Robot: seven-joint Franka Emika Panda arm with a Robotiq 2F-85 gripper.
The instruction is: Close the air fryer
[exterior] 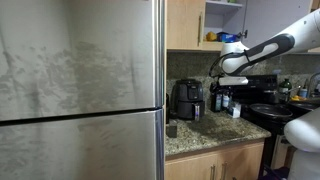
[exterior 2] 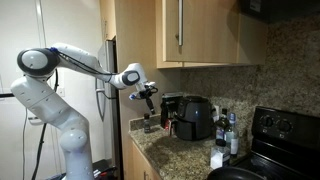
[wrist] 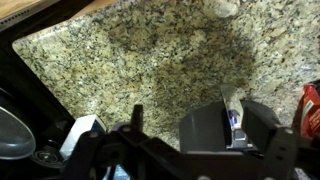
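Note:
The black air fryer (exterior: 186,98) stands on the granite counter against the back wall, and shows in both exterior views (exterior 2: 192,117). In the wrist view it lies below the camera (wrist: 205,130), with a metal-faced handle sticking out from its front drawer (wrist: 262,122). My gripper (exterior 2: 149,95) hangs in the air above and in front of the fryer's drawer side, apart from it. It also shows in an exterior view (exterior: 217,68). Its dark fingers (wrist: 205,150) are spread open and hold nothing.
A large steel fridge (exterior: 80,90) fills one side. Dark bottles (exterior 2: 224,127) and a black stove (exterior 2: 275,128) with a pan stand beyond the fryer. A small dark object (exterior 2: 150,127) sits near the counter's end. Wooden cabinets (exterior 2: 190,30) hang above.

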